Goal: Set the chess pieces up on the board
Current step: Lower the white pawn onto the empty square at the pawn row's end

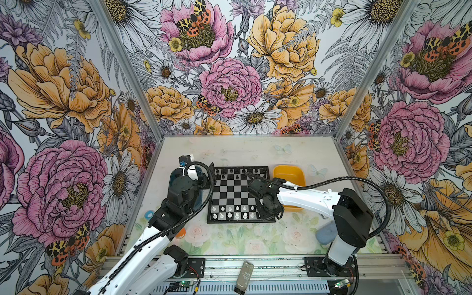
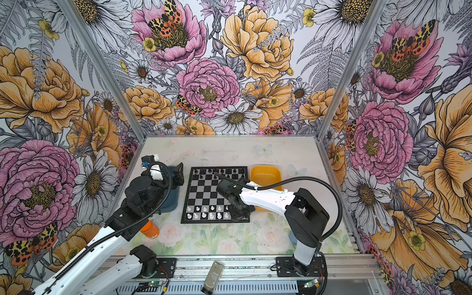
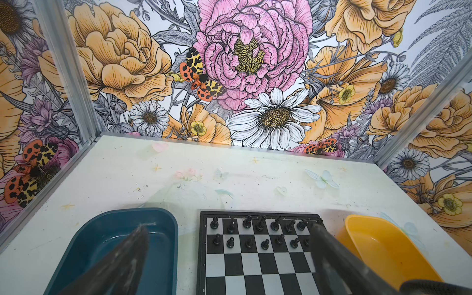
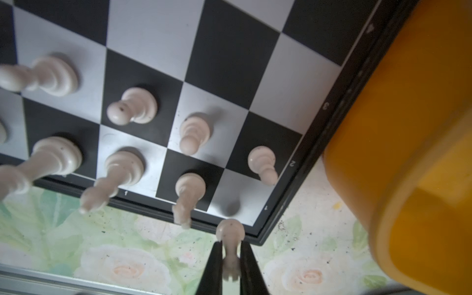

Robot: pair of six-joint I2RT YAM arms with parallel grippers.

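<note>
Right claw (image 4: 229, 258) is clamped on one white piece (image 4: 230, 237). Its fingers (image 4: 213, 268) pinch the stem from both sides, with the round base pointing at the board (image 4: 229, 51). The notched end sits back between the fingers. Looks like a rook, not certain.

Held piece hangs at the near right corner of the board. In the right wrist view its base overlaps the black border next to the bare corner square. A dark shadow spot lies on that square, apart from the base, so the piece appears to be off the surface.

In both top views the right claw (image 1: 268, 215) (image 2: 240, 213) points down at that same corner and hides it.

The other white pieces (image 1: 229, 212) stand upright in the two near rows. The wrist view shows three in the near row beside the bare square and four in the row behind. Black pieces (image 1: 237, 172) fill the two far rows.

Yellow tray (image 4: 421, 127) sits just beside the right edge of the board.

Left claw (image 3: 229, 227) has its jaws spread wide and holds nothing. It hangs by the far left corner of the board, above the blue tray (image 3: 102, 229).
</note>
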